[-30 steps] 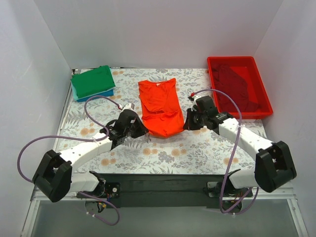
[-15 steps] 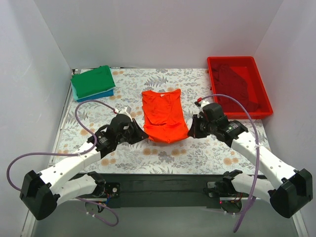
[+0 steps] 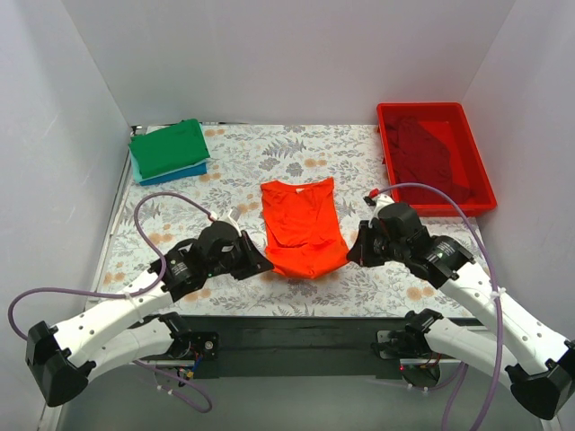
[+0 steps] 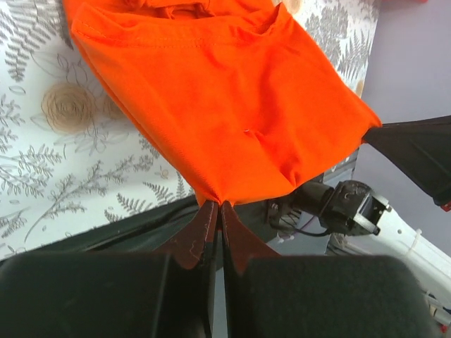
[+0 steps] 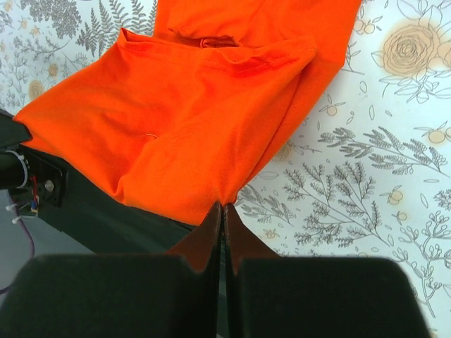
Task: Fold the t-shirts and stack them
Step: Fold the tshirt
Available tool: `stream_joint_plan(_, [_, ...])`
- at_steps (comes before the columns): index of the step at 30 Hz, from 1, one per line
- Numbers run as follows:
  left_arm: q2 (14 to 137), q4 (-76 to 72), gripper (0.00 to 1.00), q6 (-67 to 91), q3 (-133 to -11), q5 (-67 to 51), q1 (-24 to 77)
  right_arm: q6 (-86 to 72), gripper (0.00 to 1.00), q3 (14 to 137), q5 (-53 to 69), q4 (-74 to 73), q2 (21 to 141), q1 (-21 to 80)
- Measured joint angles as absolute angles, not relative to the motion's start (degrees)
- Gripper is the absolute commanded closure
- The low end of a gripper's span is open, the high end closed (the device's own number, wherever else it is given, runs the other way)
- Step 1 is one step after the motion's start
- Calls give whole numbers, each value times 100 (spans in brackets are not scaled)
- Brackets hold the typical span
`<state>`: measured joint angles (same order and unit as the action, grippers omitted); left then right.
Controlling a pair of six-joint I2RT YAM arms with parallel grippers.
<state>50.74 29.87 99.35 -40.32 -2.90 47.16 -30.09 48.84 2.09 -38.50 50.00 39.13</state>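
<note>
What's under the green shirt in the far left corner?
A blue shirt lies under the green shirt; only its near edge peeks out. The rest is covered, so anything else beneath is hidden.

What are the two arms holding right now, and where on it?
The orange-red t-shirt: left fingers pinch its near left corner, right fingers its near right corner.

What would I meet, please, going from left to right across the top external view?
green t-shirt stacked on the blue t-shirt → left fingers → orange-red t-shirt → right fingers → red bin
</note>
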Motion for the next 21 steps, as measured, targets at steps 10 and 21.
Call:
stream_joint_plan(10, [5063, 3210, 100, 10339, -4036, 99, 5203, -3267, 99, 4906, -226, -4254, 4744, 4101])
stream_joint_plan(21, [5983, 2659, 100, 10309, -4171, 670, 5192, -3210, 99, 5293, -1048, -3789, 5605, 4093])
